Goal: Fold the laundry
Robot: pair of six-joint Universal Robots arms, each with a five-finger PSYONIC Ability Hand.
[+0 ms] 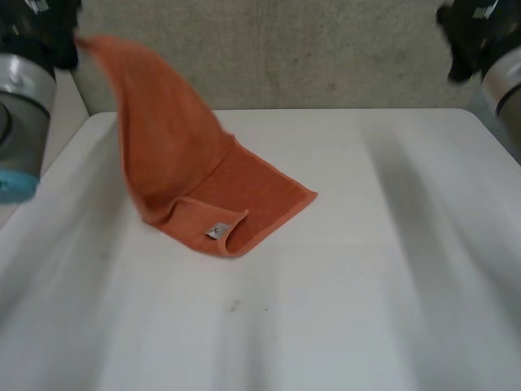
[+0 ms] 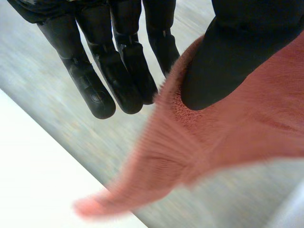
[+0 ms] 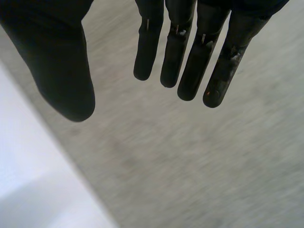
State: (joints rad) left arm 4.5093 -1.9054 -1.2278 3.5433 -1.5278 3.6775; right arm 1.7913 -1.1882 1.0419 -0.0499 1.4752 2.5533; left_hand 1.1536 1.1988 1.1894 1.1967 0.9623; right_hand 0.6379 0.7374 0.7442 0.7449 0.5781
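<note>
On the table: the orange towel (image 1: 244,195) has its lower part flat on the white table (image 1: 366,285), toward the left rear. A folded edge faces the camera, with a small white tag (image 1: 216,231) on it.
raised part: one corner is held high over the table's left-rear corner. The cloth hangs from it in a loose, curving drape down to the part that rests.
why held so: judged to be the opening of a fold. A lifted corner lets the sheet be carried across the resting part, which anchors it.
left hand (image 2: 228,61): pinching the towel's corner. In the left wrist view the thumb is pressed into the pile. The fingers (image 2: 99,95) are straight and side by side, the nearest one touching the cloth's edge. What the thumb presses against is hidden behind the cloth.
left arm (image 1: 20,90): raised at the table's left edge, with the hand above and behind the resting part.
right hand (image 3: 61,71): holds nothing. The fingers are straight and slightly apart, with the thumb set wide from them, over a grey speckled surface (image 3: 190,166) just beyond the table's edge.
right arm (image 1: 509,77): up at the right rear, well apart from the towel.
progress (judgement): early, no tidy fold yet.
next move calls for: carrying the corner across and down, pulling the sheet taut.
risk: with a one-corner pinch, the sheet may twist or drag the resting part.
</note>
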